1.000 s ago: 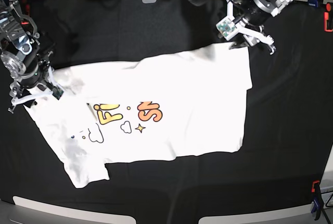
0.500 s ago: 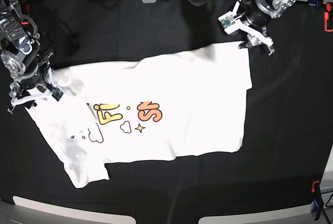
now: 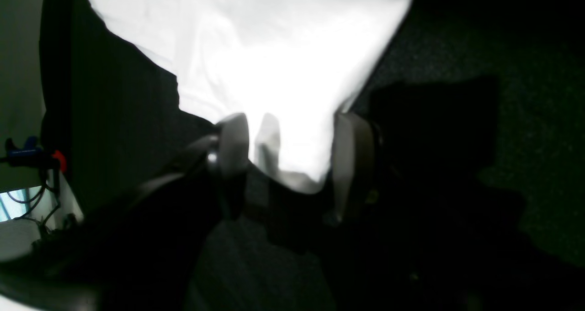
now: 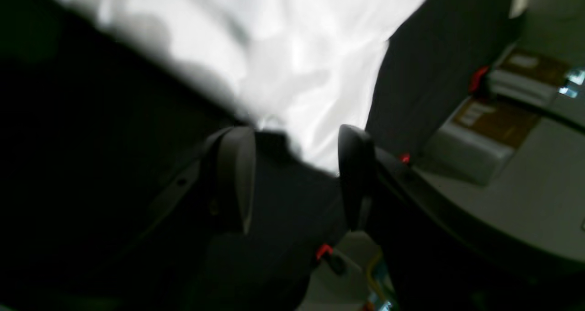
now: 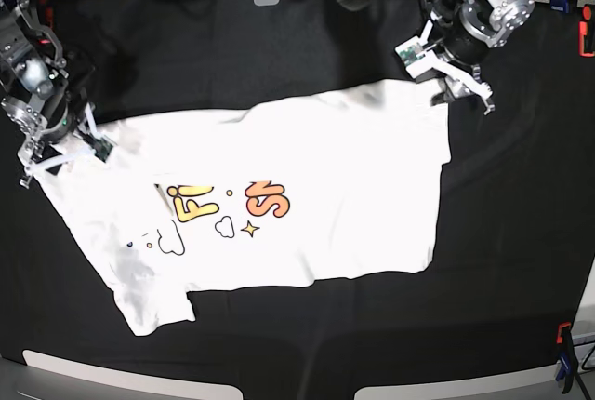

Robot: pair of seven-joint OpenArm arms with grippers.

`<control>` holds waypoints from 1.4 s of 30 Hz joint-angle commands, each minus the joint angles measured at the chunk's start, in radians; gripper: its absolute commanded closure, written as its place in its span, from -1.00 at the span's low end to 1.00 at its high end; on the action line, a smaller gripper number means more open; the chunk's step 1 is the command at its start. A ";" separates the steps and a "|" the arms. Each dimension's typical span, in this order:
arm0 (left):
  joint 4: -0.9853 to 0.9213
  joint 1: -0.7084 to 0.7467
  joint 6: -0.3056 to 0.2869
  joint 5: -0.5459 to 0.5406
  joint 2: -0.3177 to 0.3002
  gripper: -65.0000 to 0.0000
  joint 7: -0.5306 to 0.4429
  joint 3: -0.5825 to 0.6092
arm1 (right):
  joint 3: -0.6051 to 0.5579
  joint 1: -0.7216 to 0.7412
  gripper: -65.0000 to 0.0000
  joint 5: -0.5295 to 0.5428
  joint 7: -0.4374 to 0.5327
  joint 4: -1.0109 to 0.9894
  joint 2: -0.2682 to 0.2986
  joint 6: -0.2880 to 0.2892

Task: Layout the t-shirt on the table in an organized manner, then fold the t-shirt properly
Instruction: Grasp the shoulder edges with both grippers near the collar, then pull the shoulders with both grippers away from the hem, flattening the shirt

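The base view, read from left to right. At the far left the right gripper (image 5: 58, 144) hangs at the t-shirt's (image 5: 279, 205) left corner. In the right wrist view its jaws stand apart, with the white corner (image 4: 315, 133) lying between them and neither pad visibly pressing on it, so nothing is gripped. The t-shirt lies partly spread on the black tabletop (image 5: 232, 37), print side up, lettering (image 5: 232, 200) near its middle. One sleeve or hem flap juts toward the near edge at lower left; the body is still folded over, hiding part of the lettering, so the laying-out step is not nearly done. At the upper right the left gripper (image 5: 456, 79) sits over the shirt's far right corner. The left wrist view shows its jaws parted, astride a tongue of cloth (image 3: 297, 165); whether they pinch it cannot be told. The two arms stand at the two ends of the shirt's far edge, probably so that the fabric can be drawn taut between them before folding.
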 commanded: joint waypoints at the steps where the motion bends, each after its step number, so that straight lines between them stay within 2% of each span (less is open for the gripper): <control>1: 0.007 0.001 0.004 0.006 -0.011 0.41 0.001 -0.003 | 0.013 0.014 0.12 -0.029 0.000 -0.009 0.026 0.001; 5: 0.007 0.001 0.005 0.002 -0.011 0.99 -0.020 -0.003 | 0.013 0.014 0.12 -0.082 0.045 -0.079 0.026 0.000; 8: 0.007 0.001 0.004 -0.037 -0.011 1.00 -0.024 -0.003 | 0.007 0.014 0.12 -0.083 0.158 -0.149 0.024 0.010; 10: 0.007 0.002 0.004 -0.051 -0.011 1.00 -0.023 -0.003 | -0.008 0.014 0.12 -0.132 0.231 -0.193 0.020 0.012; 13: 0.007 0.004 0.004 -0.050 -0.011 1.00 -0.023 -0.003 | -0.042 0.015 0.12 -0.220 0.283 -0.244 0.009 0.001; 17: 0.007 0.003 0.004 -0.050 -0.011 1.00 -0.024 -0.003 | -0.098 0.017 0.12 -0.258 0.306 -0.288 -0.011 -0.045; 22: 0.007 0.004 0.004 -0.050 -0.011 1.00 -0.024 -0.003 | -0.171 0.018 0.12 -0.346 0.304 -0.324 -0.064 -0.174; 27: 0.007 0.003 0.004 -0.050 -0.011 1.00 -0.024 -0.004 | -0.210 0.020 0.12 -0.348 0.276 -0.325 -0.094 -0.204; 28: 0.007 0.003 0.004 -0.049 -0.011 1.00 -0.024 -0.004 | -0.212 0.020 0.15 -0.348 0.275 -0.325 -0.093 -0.218; 30: 0.007 0.003 0.005 -0.047 -0.011 1.00 -0.024 -0.004 | -0.212 0.020 0.33 -0.348 0.244 -0.325 -0.093 -0.260; 32: 0.007 0.003 0.005 -0.047 -0.011 1.00 -0.024 -0.004 | -0.212 0.019 0.67 -0.348 0.211 -0.325 -0.093 -0.308; 33: 0.007 0.003 0.005 -0.047 -0.011 1.00 -0.024 -0.004 | -0.212 0.019 0.88 -0.348 0.200 -0.325 -0.093 -0.319; 34: 0.007 0.003 0.005 -0.047 -0.011 1.00 -0.023 -0.004 | -0.212 0.019 1.00 -0.348 0.192 -0.325 -0.093 -0.319; 37: 0.008 0.003 0.035 -0.047 -0.011 1.00 0.000 -0.004 | -0.212 0.016 1.00 -0.348 0.180 -0.316 -0.093 -0.318; 40: 0.018 0.003 0.112 -0.045 -0.012 1.00 0.088 -0.004 | -0.212 0.002 1.00 -0.348 0.153 -0.280 -0.089 -0.306; 42: 0.023 0.004 0.126 -0.019 -0.013 1.00 0.128 -0.004 | -0.212 -0.021 1.00 -0.349 0.134 -0.237 -0.082 -0.303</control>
